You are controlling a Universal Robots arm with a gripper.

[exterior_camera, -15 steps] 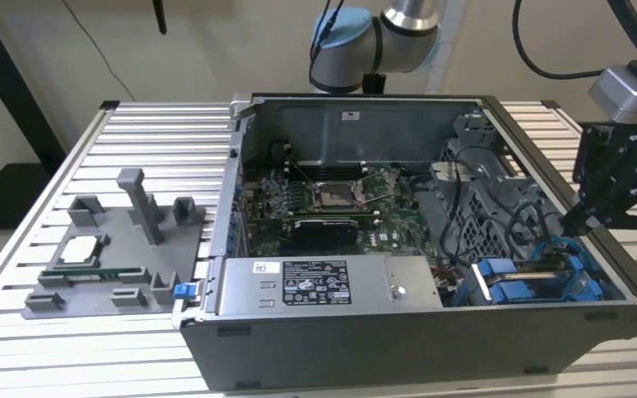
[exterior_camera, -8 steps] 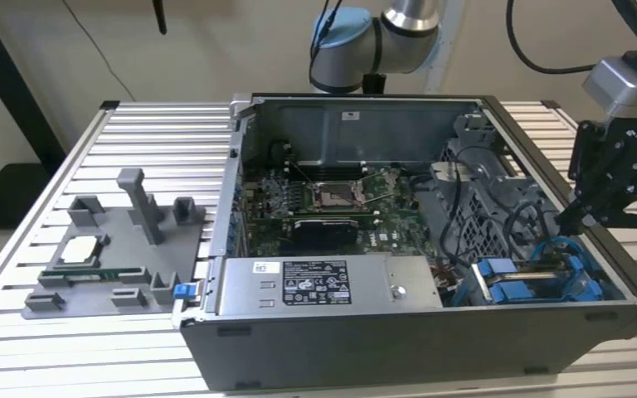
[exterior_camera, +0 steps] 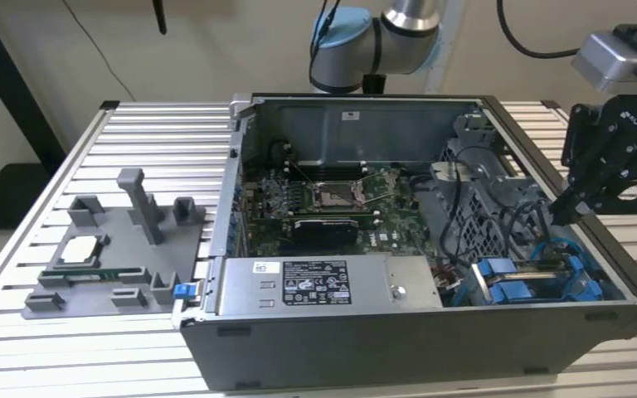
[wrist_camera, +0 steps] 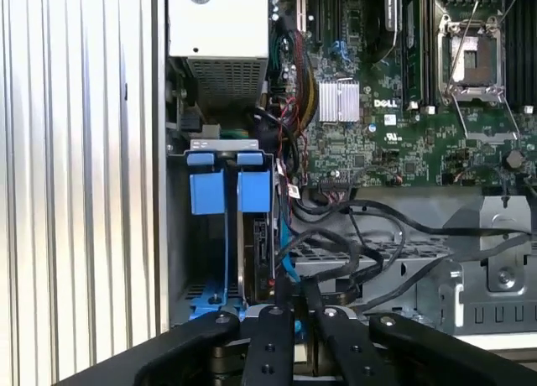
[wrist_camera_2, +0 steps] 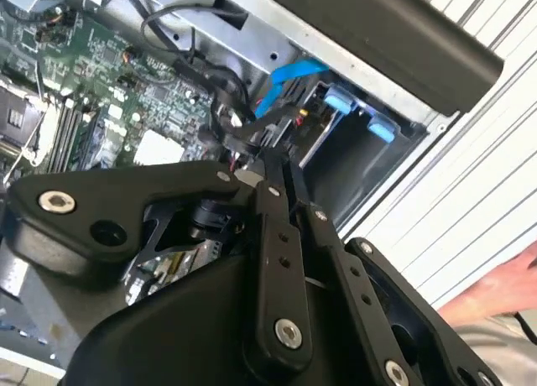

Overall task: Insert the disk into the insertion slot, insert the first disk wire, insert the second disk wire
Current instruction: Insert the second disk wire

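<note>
The disk (wrist_camera: 259,250) stands on edge in the insertion slot (wrist_camera: 252,155) of the grey drive cage, its blue carrier front (wrist_camera: 254,190) beside a second blue carrier (wrist_camera: 205,191). In the exterior view both blue carriers (exterior_camera: 521,286) sit at the case's near right corner. My gripper (exterior_camera: 569,212) hangs just above that corner, over the cage. Both wrist views show its black fingers (wrist_camera_2: 281,235) pressed together on a black wire connector (wrist_camera_2: 254,134) with dark leads. A blue flat wire (wrist_camera_2: 289,75) runs down beside the disk (wrist_camera: 282,252).
The open computer case (exterior_camera: 407,348) lies on a slatted table (exterior_camera: 142,116), with motherboard (exterior_camera: 330,207) and power supply (exterior_camera: 318,283) inside. Loose black cables (wrist_camera: 377,226) cross the cage. A grey fixture (exterior_camera: 109,249) with parts stands at the exterior view's left. A hand (wrist_camera_2: 503,289) rests nearby.
</note>
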